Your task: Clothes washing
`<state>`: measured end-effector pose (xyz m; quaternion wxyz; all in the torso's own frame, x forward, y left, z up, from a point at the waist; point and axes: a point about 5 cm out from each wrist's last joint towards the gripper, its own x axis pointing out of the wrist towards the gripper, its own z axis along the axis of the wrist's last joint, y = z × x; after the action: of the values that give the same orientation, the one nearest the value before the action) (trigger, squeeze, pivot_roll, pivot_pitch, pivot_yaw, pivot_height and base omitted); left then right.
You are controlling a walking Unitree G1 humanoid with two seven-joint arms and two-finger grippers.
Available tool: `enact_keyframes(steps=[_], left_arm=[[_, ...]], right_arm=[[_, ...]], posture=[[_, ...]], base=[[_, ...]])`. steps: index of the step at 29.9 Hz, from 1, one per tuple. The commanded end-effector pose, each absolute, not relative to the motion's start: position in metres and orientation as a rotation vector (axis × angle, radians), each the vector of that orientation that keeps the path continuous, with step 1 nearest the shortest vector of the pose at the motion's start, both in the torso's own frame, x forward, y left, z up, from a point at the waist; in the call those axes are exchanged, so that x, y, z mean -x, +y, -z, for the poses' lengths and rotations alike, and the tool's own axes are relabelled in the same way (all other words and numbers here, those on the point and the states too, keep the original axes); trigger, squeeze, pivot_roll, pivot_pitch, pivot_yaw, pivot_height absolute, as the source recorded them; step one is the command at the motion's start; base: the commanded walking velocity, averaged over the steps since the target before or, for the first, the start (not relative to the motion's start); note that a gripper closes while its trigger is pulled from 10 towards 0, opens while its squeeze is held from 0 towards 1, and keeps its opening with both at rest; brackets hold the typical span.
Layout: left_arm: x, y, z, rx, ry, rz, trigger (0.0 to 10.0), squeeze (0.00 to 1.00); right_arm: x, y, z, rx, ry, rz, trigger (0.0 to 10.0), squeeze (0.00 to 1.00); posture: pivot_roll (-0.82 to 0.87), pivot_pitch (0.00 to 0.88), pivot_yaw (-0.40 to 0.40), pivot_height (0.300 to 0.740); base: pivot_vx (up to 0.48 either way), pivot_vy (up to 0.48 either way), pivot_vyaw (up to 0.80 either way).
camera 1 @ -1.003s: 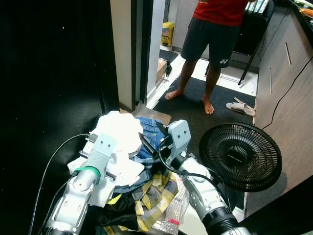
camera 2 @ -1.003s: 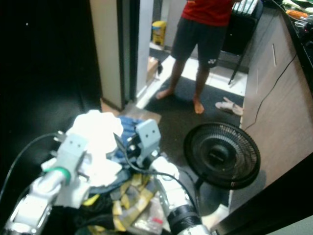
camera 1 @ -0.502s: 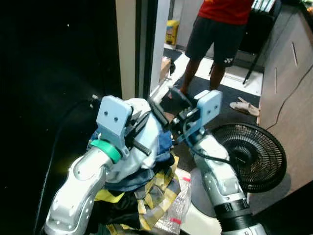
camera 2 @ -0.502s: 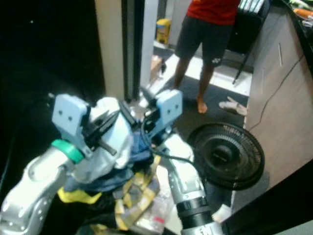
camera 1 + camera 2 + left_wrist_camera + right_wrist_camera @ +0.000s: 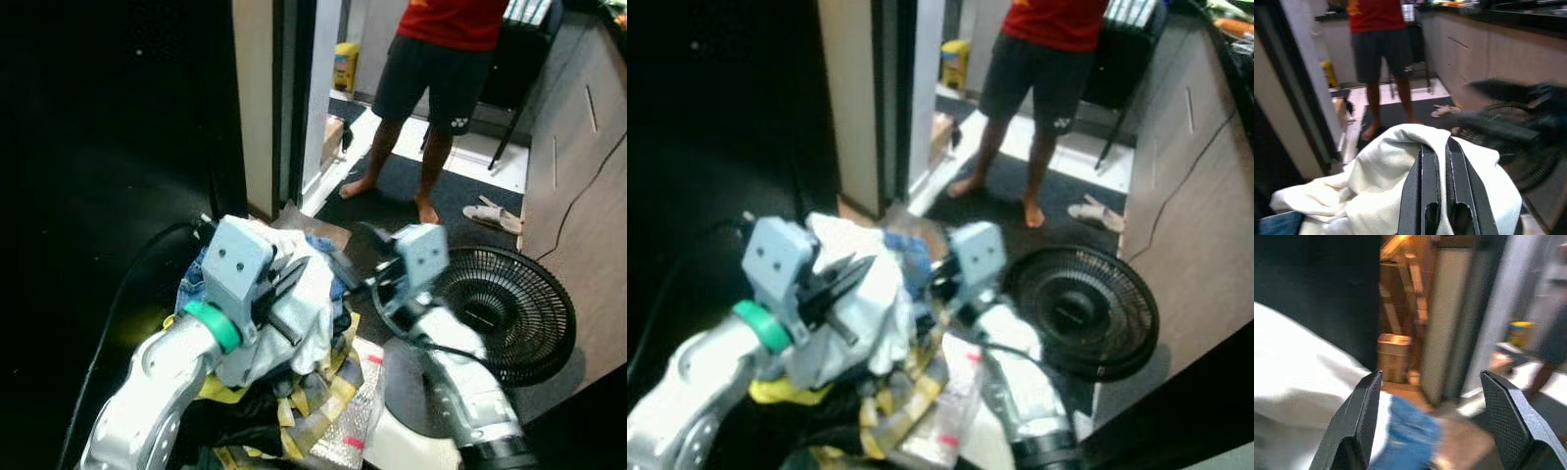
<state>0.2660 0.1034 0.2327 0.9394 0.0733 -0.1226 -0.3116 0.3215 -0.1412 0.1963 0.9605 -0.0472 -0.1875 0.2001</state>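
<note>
Two grippers flank one heap of laundry, and the relation that matters is which of them has the cloth. On the robot's left, the left gripper [image 5: 294,284] has its jaws pressed nearly together on the white towel [image 5: 312,299], which drapes over and around them; in the left wrist view the two black fingers [image 5: 1426,196] run side by side with the pale cloth bunched up against them. The towel sits at the top of the heap, raised above the rest, with its loose end hanging down toward the robot's body. Under and just behind it lies one piece of blue denim [image 5: 321,247], and lower down one yellow-and-grey patterned garment [image 5: 312,390] beside a clear plastic bag [image 5: 345,423].

Further right, the right gripper [image 5: 364,262] stands just beside the heap with its jaws spread wide and nothing between them; in its wrist view the fingers [image 5: 1362,406] frame the denim and the edge of the towel, so the cloth lies ahead of them and slightly to the robot's left. The left arm is plainly the nearer one; the right would need to reach in toward the denim to take a share.

Right of the arms, one black floor fan [image 5: 500,311] stands on the floor. Beyond it, one person [image 5: 441,69] stands barefoot, and one pair of sandals [image 5: 493,215] lies nearby
</note>
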Motion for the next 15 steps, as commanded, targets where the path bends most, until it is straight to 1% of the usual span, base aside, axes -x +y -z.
enact_keyframes(steps=[1,3,4,6,9,10,11,12,13,14,15], left_arm=[[-0.267,0.104,-0.231,-0.154,-0.239,0.635,10.0,0.0],[-0.267,0.105,-0.231,-0.153,-0.235,0.643,10.0,0.0],[-0.267,0.105,-0.231,-0.153,-0.235,0.643,10.0,0.0],[-0.268,0.106,-0.231,-0.153,-0.233,0.649,10.0,0.0],[-0.268,0.106,-0.231,-0.152,-0.233,0.65,10.0,0.0],[-0.269,0.104,-0.231,-0.148,-0.233,0.65,10.0,0.0],[-0.269,0.104,-0.231,-0.148,-0.233,0.65,10.0,0.0],[-0.27,0.103,-0.231,-0.149,-0.235,0.649,10.0,0.0],[-0.27,0.103,-0.231,-0.149,-0.235,0.649,10.0,0.0],[-0.27,0.103,-0.232,-0.152,-0.237,0.644,10.0,0.0],[-0.27,0.103,-0.232,-0.152,-0.237,0.644,10.0,0.0]], right_arm=[[-0.319,-0.147,-0.192,0.097,-0.366,-0.383,10.0,0.0],[-0.317,-0.161,-0.188,0.124,-0.34,-0.349,10.0,0.0],[-0.317,-0.161,-0.188,0.124,-0.34,-0.349,10.0,0.0],[-0.316,-0.175,-0.176,0.132,-0.29,-0.314,10.0,0.0],[-0.317,-0.177,-0.169,0.12,-0.26,-0.318,10.0,0.0],[-0.318,-0.16,-0.145,0.007,-0.154,-0.422,10.0,0.0],[-0.318,-0.16,-0.145,0.007,-0.154,-0.422,10.0,0.0],[-0.313,-0.141,-0.132,-0.068,-0.082,-0.551,10.0,0.0],[-0.313,-0.141,-0.132,-0.068,-0.082,-0.551,10.0,0.0],[-0.303,-0.123,-0.122,-0.117,-0.03,-0.693,10.0,0.0],[-0.303,-0.123,-0.122,-0.117,-0.03,-0.693,10.0,0.0]], posture=[[0.04,0.083,0.009,0.74],[0.04,0.085,0.012,0.74],[0.04,0.085,0.012,0.74],[0.03,0.085,0.019,0.74],[0.03,0.086,0.02,0.74],[0.04,0.088,0.017,0.74],[0.04,0.088,0.017,0.74],[0.04,0.088,0.015,0.74],[0.04,0.088,0.015,0.74],[0.06,0.09,0.007,0.74],[0.06,0.09,0.007,0.74]], base=[[0.0,0.0,0.0],[0.0,0.0,0.0],[0.0,0.0,0.0],[0.0,0.0,0.0],[0.0,0.0,0.0],[0.0,0.0,0.0],[0.0,0.0,0.0],[0.0,0.0,0.0],[0.0,0.0,0.0],[0.0,0.0,0.0],[0.0,0.0,0.0]])
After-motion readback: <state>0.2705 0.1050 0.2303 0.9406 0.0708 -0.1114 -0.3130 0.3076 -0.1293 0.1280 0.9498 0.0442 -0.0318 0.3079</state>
